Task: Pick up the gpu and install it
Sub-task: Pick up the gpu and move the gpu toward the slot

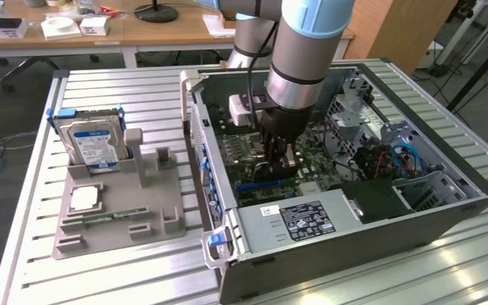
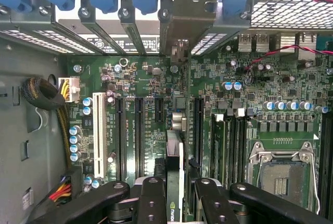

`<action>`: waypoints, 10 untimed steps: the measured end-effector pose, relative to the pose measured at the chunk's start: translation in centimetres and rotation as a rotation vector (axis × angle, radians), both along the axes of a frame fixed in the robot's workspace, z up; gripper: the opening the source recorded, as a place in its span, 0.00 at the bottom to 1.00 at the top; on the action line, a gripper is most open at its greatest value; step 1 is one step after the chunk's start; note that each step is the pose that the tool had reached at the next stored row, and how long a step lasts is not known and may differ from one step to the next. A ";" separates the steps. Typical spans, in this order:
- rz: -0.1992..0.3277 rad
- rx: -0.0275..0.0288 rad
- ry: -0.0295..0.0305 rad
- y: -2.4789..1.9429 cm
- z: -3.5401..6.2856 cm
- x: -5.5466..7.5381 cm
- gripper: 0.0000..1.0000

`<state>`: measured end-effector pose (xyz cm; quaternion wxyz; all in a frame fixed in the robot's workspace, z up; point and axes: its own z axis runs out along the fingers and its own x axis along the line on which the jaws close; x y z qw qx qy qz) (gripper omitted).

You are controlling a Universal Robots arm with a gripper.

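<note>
One gripper [image 1: 281,166] reaches down inside the open computer case [image 1: 447,213], its fingers [image 2: 152,199] pinching the gpu [image 2: 175,182] edge-on between them (the card's green-and-black edge with a pale logo shows in the wrist view). The card hangs upright over the motherboard [image 2: 250,83], lined up with the dark expansion slots [image 2: 139,135] beside the white slot [image 2: 99,133]. On the exterior view's left, a grey fixture tray [image 1: 121,219] on the slatted table [image 1: 117,86] holds a hard drive [image 1: 89,145] with a blue label, standing upright.

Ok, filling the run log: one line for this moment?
claw: shut on gpu | location: inside computer case | gpu: edge-on above motherboard slots
</note>
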<state>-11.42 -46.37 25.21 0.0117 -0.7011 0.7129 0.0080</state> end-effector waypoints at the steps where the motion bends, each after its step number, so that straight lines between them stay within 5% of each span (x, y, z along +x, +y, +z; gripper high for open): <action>1: 0.000 0.0003 -0.0002 0.00 -0.05 0.0 0.26; 10: 0.000 0.0002 -0.0001 0.01 -0.11 0.0 0.26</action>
